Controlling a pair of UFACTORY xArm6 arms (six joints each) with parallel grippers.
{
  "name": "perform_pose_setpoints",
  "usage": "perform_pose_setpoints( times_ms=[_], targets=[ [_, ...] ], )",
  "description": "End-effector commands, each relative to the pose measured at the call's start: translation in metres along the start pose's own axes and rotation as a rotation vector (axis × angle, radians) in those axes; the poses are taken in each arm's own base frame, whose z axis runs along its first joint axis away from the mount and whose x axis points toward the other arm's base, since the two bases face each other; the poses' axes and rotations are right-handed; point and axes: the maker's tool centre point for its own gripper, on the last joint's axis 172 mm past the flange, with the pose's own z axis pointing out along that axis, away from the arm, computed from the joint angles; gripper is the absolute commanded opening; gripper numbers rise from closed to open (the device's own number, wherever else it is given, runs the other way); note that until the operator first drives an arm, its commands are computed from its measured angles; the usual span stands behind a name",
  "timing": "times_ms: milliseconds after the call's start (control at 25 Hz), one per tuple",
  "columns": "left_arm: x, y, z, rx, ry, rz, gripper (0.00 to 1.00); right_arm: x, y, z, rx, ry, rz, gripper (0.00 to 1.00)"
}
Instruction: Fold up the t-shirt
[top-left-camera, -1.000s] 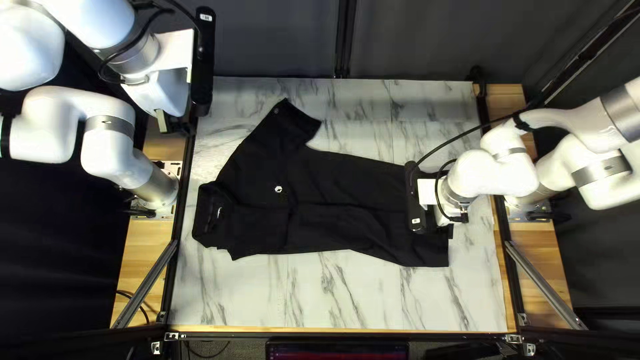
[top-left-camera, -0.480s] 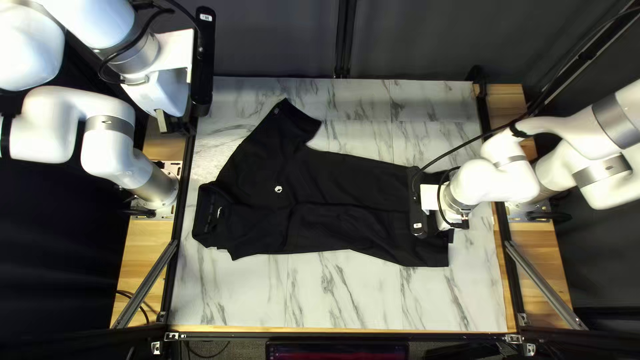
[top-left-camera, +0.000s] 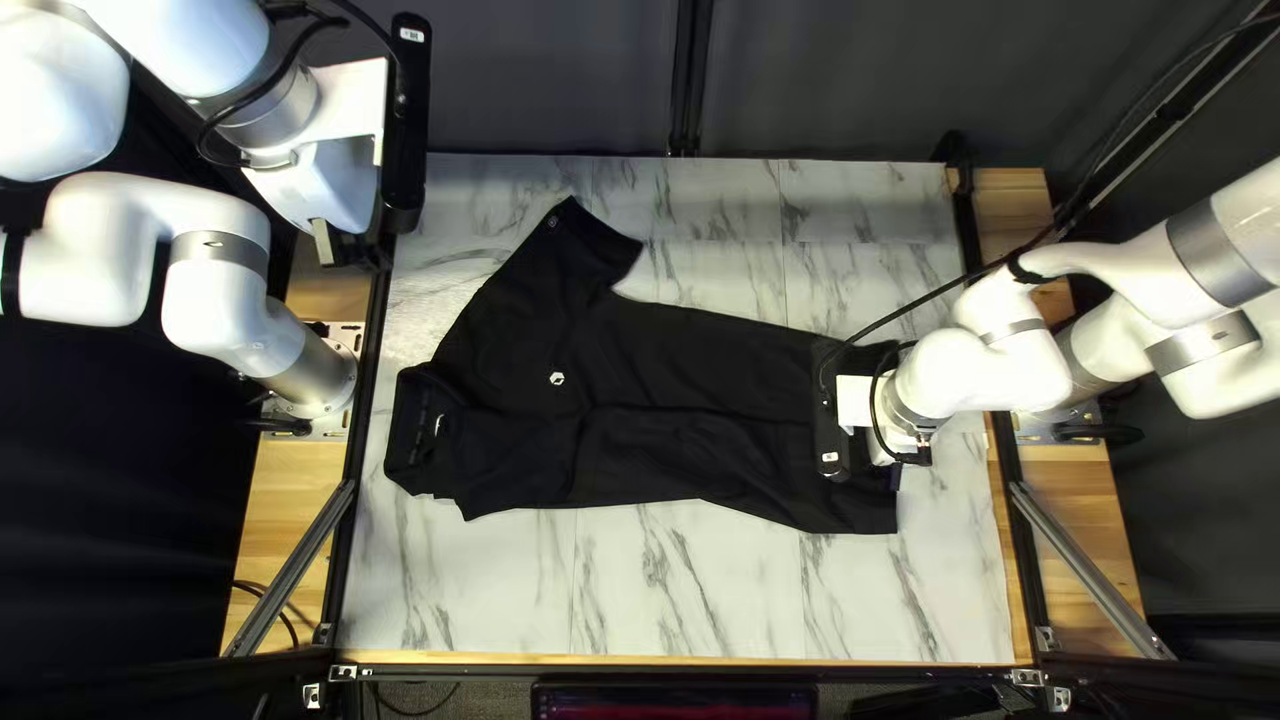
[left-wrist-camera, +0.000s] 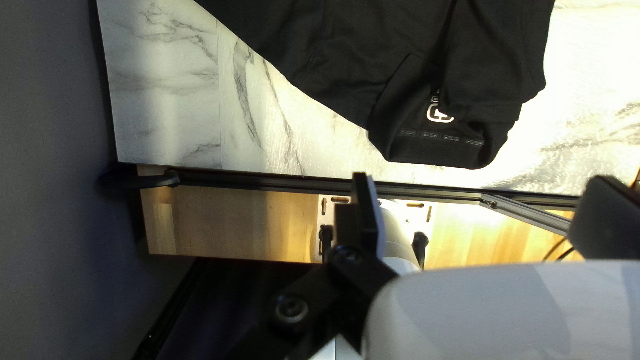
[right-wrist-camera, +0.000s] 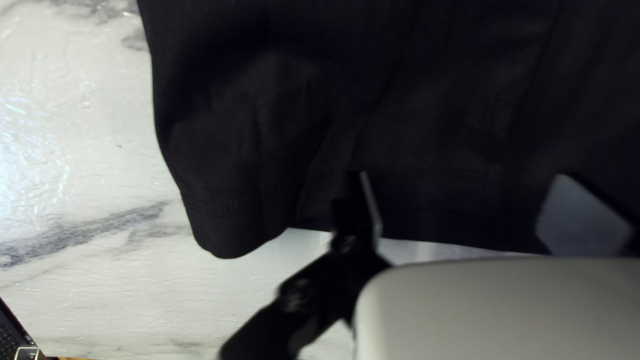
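Observation:
The black t-shirt lies across the table, collar at the left of the top left view, one sleeve angled toward the far edge. My right gripper is over its hem end; in the right wrist view the gripper has its fingers wide apart at the hem of the shirt, and whether they touch cloth is unclear. My left gripper hangs high by the left edge, away from the shirt. In the left wrist view this gripper is open and empty, with the shirt's collar ahead.
The marble-patterned table shows around the shirt. Dark rails edge it, with a wooden strip outside the left one. Part of a keyboard device shows in the right wrist view. A cable runs along my right arm.
My right gripper has shifted slightly toward the table's near edge, and the right arm's links have tilted with it. The left arm and the shirt look unchanged.

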Motion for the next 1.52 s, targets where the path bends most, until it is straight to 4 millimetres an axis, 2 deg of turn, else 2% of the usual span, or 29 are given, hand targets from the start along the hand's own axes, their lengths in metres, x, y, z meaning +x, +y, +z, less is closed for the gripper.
perform_pose_setpoints(
  times_ms=[40, 80, 120, 160, 280, 360, 400, 440, 840, 1400, 1520],
  targets=[
    [0.0, 0.0, 0.0, 0.0, 0.0, 0.0, 1.0, 0.003, -0.002, -0.006, -0.008, -0.001, 0.001, 0.21],
    [0.0, 0.0, 0.0, 0.0, 0.0, 0.0, 1.0, 0.004, -0.004, -0.01, -0.012, 0.0, 0.002, 0.11],
    [0.0, 0.0, 0.0, 0.0, 0.0, 0.0, 1.0, 0.004, -0.007, -0.014, -0.017, 0.001, 0.003, 0.06],
    [0.0, 0.0, 0.0, 0.0, 0.0, 0.0, 1.0, 0.005, -0.013, -0.023, -0.028, 0.001, 0.007, 0.05],
    [0.0, 0.0, 0.0, 0.0, 0.0, 0.0, 1.0, 0.004, -0.024, -0.039, -0.054, 0.002, 0.018, 0.05],
    [0.0, 0.0, 0.0, 0.0, 0.0, 0.0, 1.0, 0.003, -0.027, -0.044, -0.066, 0.002, 0.024, 0.15],
    [0.0, 0.0, 0.0, 0.0, 0.0, 0.0, 1.0, 0.003, -0.028, -0.045, -0.069, 0.001, 0.026, 0.86],
    [0.0, 0.0, 0.0, 0.0, 0.0, 0.0, 1.0, 0.002, -0.026, -0.044, -0.07, 0.0, 0.03, 1.0],
    [0.0, 0.0, 0.0, 0.0, 0.0, 0.0, 1.0, -0.001, -0.002, -0.014, -0.046, -0.013, 0.049, 1.0],
    [0.0, 0.0, 0.0, 0.0, 0.0, 0.0, 1.0, 0.003, -0.005, -0.003, -0.041, -0.014, 0.049, 1.0],
    [0.0, 0.0, 0.0, 0.0, 0.0, 0.0, 1.0, 0.002, -0.007, 0.0, -0.041, -0.016, 0.049, 0.9]
  ],
)
